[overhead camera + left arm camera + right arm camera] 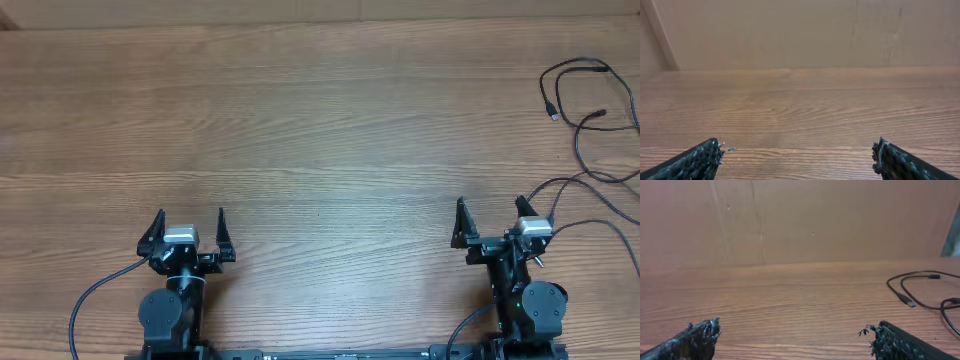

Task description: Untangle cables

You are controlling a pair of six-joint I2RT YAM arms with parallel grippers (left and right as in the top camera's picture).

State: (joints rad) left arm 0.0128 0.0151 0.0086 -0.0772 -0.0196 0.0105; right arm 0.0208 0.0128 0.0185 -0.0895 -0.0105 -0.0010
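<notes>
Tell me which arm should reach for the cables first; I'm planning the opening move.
Right. The cables lie far right, just ahead of the open right tool and visible in its wrist view. The open left tool sits well across from them.

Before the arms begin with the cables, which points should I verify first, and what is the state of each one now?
1. Left gripper open and empty: ok.
2. Right gripper open and empty: ok.
3. Cables located: ok, at the far right of the table, nearer the right gripper.
4. Whole tangle in view: not ok, strands run past the overhead picture's right edge.
5. Strands beside the right gripper clear of it: cannot tell.
6. A plug free to grasp: ok, it lies on bare wood.
</notes>
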